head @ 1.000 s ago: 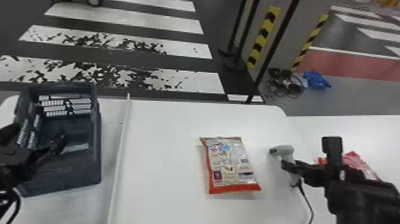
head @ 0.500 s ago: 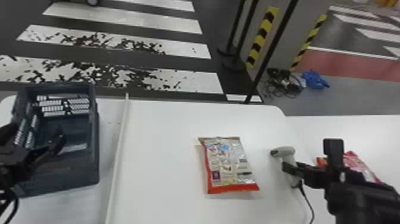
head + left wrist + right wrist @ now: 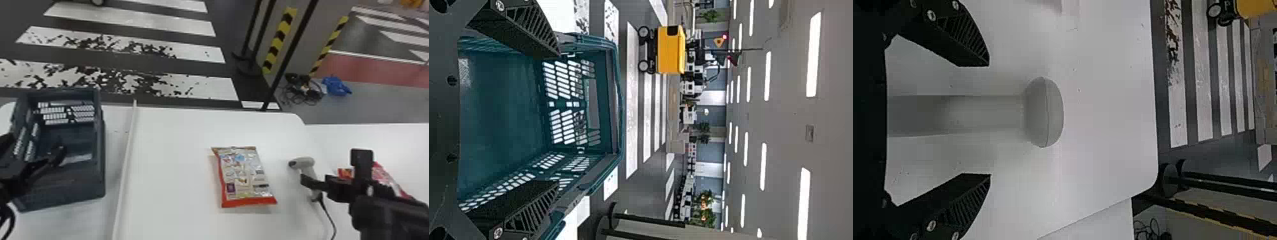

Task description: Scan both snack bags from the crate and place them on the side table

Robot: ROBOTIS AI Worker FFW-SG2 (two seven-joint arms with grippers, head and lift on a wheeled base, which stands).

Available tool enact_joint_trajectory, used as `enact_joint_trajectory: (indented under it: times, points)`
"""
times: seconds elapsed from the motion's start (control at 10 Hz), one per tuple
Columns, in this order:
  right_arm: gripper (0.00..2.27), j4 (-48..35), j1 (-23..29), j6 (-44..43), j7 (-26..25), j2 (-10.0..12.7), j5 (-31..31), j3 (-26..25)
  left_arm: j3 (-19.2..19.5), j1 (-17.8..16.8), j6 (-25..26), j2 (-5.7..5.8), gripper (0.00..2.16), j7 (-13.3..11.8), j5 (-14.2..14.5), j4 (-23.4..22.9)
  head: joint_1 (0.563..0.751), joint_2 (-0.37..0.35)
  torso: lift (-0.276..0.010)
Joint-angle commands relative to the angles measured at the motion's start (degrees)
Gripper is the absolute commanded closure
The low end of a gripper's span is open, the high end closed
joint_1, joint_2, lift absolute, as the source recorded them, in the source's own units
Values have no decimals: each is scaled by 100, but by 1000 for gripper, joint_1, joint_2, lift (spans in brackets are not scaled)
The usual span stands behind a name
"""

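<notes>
Over the crate (image 3: 68,182) at the left of the head view is my left gripper (image 3: 35,153). In the left wrist view the left gripper (image 3: 560,117) stands open above the crate's inside (image 3: 504,120), holding nothing. A snack bag (image 3: 244,178) with a red lower edge lies flat on the middle of the table. My right gripper (image 3: 308,185) is at the scanner (image 3: 302,163); in the right wrist view the right gripper (image 3: 989,120) is open around the scanner's handle (image 3: 978,114), fingers on either side without touching it. Another red bag (image 3: 383,175) lies beyond my right arm, which partly covers it.
A white raised strip (image 3: 126,169) runs between the crate and the middle table (image 3: 178,143). A side table (image 3: 402,140) adjoins at the right. The scanner's black cable (image 3: 328,213) trails toward the near edge. Stands, cables and a blue item are on the floor behind.
The head view has shifted very slightly. Neither arm shows a clear movement, and the crate, bags and scanner stay where they were.
</notes>
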Motion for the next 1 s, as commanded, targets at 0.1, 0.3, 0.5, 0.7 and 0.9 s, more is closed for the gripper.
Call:
enact_joint_trajectory:
  times: [0.1,0.3,0.5,0.7,0.9]
  points:
    - [103,-925,215,1631,570,106,-814,-180,6,0,0,1,87,0,0,3,695,-259,-98]
    - [103,-1294,268,3161,1097,70,-1869,-391,-3,0,0,1,87,0,0,3,695,-235,-98]
    - [103,-1382,391,3284,1229,70,-1983,-198,-3,0,0,1,87,0,0,-6,695,-193,-98]
    - [103,-1303,391,3231,1264,70,-1886,145,-3,0,0,1,87,0,0,12,695,-164,-98]
    - [103,-1180,391,3126,1264,70,-1631,514,-3,0,0,1,87,0,9,12,695,-138,-98]
